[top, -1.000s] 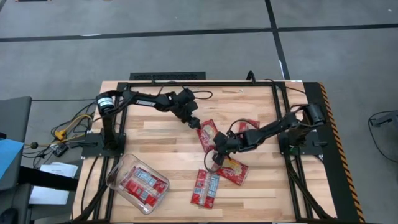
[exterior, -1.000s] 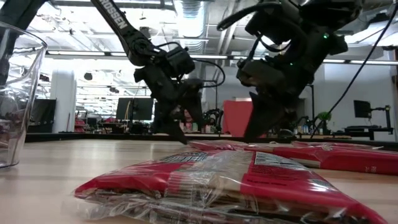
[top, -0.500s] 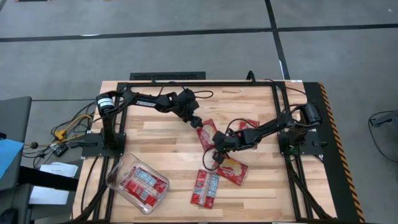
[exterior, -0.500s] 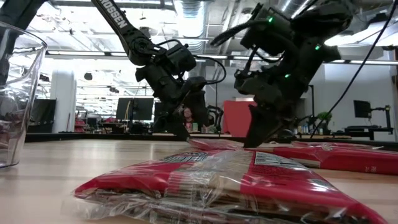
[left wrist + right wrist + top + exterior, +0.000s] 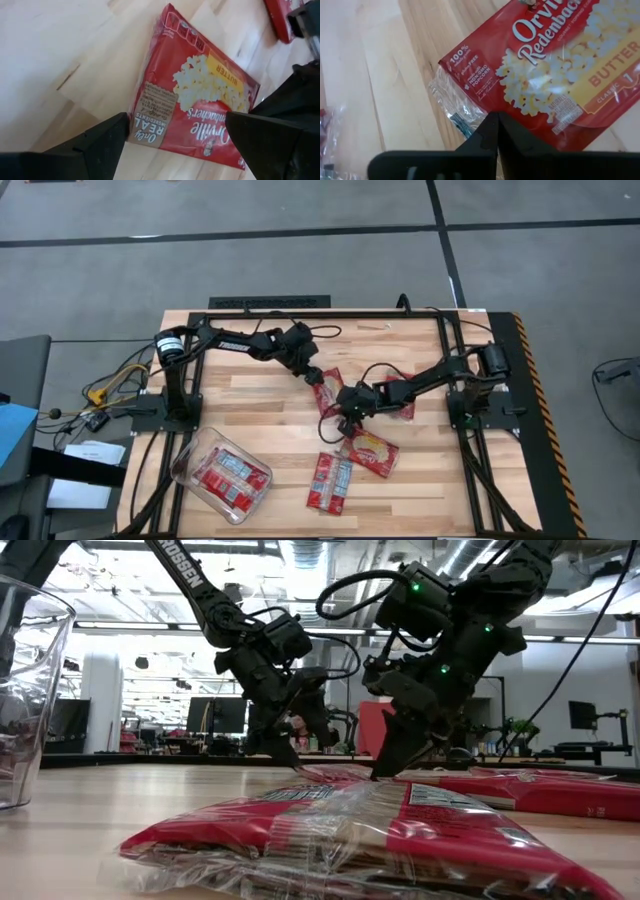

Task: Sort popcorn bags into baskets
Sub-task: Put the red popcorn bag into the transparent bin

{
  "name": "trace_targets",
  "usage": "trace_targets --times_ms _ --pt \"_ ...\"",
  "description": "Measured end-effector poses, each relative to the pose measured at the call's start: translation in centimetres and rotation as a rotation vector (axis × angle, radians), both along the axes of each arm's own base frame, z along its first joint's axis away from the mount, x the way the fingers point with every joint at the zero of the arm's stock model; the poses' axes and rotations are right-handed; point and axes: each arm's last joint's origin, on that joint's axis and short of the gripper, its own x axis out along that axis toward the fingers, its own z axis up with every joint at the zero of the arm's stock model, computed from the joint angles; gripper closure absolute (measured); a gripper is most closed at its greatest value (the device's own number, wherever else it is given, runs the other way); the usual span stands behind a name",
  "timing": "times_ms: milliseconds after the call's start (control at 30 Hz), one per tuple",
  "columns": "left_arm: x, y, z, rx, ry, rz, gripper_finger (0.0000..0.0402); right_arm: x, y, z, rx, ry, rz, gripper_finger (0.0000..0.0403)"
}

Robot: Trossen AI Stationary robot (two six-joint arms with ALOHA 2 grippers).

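Observation:
Several red popcorn bags lie flat on the wooden table: one at the centre (image 5: 330, 392), one under the right arm (image 5: 402, 400), and two nearer (image 5: 372, 450) (image 5: 330, 482). More sit in the clear tub (image 5: 222, 475) at the near left. My left gripper (image 5: 312, 376) (image 5: 172, 142) is open, with a finger on either side of the centre bag's far end (image 5: 155, 107). My right gripper (image 5: 345, 412) (image 5: 497, 117) is shut and low between the centre bag and the near one. A bag front (image 5: 555, 65) fills its wrist view. My left gripper comes down slanting from the far left, its open fingers (image 5: 95, 142) astride the centre bag's far end; I cannot tell whether the tips touch it. My right gripper points its shut tips (image 5: 380, 772) down at the bags' edge; I cannot tell whether they touch.
The tub's clear wall (image 5: 25, 690) stands at the near left in the low view. A bag (image 5: 340, 830) lies close before that camera. Black frame rails (image 5: 455, 380) run along the table's right and far sides. Bare wood (image 5: 240, 405) lies between the tub and the bags.
My right gripper has moved toward the far edge and slightly left, from over the near bag toward the centre bag and my left gripper, staying low and shut. The centre bag has shifted slightly toward the far left; the other bags lie where they were.

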Motion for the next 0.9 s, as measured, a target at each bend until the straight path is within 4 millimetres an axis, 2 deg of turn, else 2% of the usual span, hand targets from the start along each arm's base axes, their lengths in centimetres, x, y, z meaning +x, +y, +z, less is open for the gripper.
trace_targets --times_ms 233,400,500,567,700,900 --pt "-0.5 -0.3 -0.6 -0.048 0.010 -0.002 0.0084 0.0 -0.2 0.0 -0.021 0.005 0.026 0.0376" --pt "-0.5 -0.5 -0.6 -0.129 0.014 0.012 0.0137 -0.1 0.5 0.0 -0.031 0.008 0.043 0.0363" --pt "-0.7 -0.6 -0.6 -0.158 0.033 0.033 0.0167 -0.4 1.2 0.7 -0.038 0.003 0.072 0.0366" --pt "-0.7 -0.5 -0.5 -0.166 0.024 0.038 0.0171 -0.6 1.8 1.5 -0.064 -0.017 0.087 0.0375" --pt "-0.3 0.2 0.5 -0.174 -0.028 0.018 0.0150 -0.8 2.8 3.1 -0.093 -0.072 0.100 0.0391" --pt "0.1 0.4 1.1 -0.175 -0.046 0.009 0.0094 -1.1 2.9 2.9 -0.069 -0.045 0.073 0.0373"
